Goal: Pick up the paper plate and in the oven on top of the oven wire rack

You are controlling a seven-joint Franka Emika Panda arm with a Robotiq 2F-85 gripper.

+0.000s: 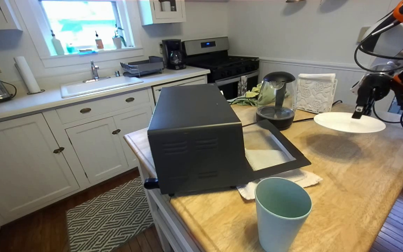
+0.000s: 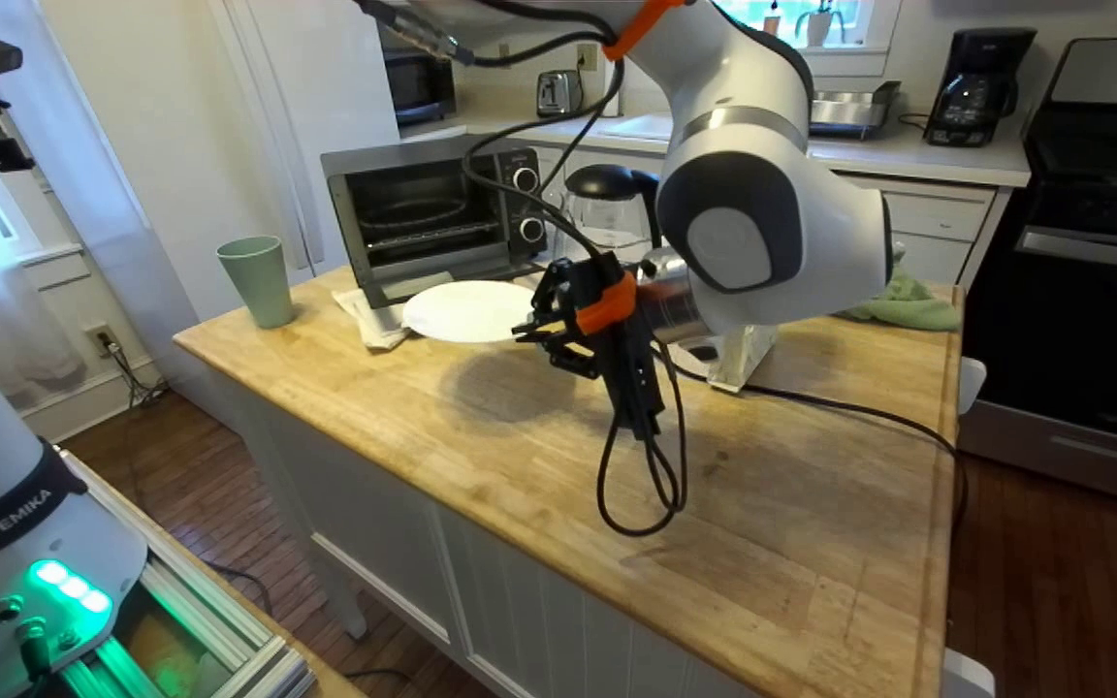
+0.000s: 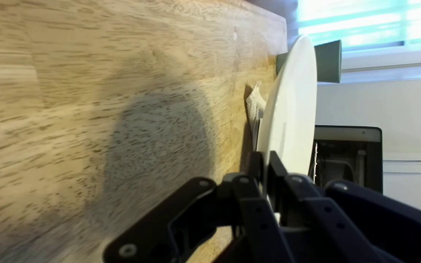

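The white paper plate (image 1: 338,123) hangs nearly level above the wooden table, its shadow on the wood below. My gripper (image 3: 267,160) is shut on its near rim, the thin edge pinched between the two fingertips. In an exterior view the gripper (image 2: 527,330) reaches the plate (image 2: 471,312) from the arm's side. The black oven (image 1: 194,150) stands at the table's edge, its glass door (image 1: 285,148) lowered over the tabletop. Through its opening the wire rack (image 2: 432,236) shows inside; the wrist view catches part of the oven (image 3: 375,157) beyond the plate.
A teal cup (image 1: 282,217) stands beside the oven near the table's corner. A white cloth (image 1: 304,177) lies partly beneath the lowered door. On the door's far side are a glass kettle (image 1: 276,105) and a white napkin holder (image 1: 315,92). A black cable (image 2: 840,407) crosses the table.
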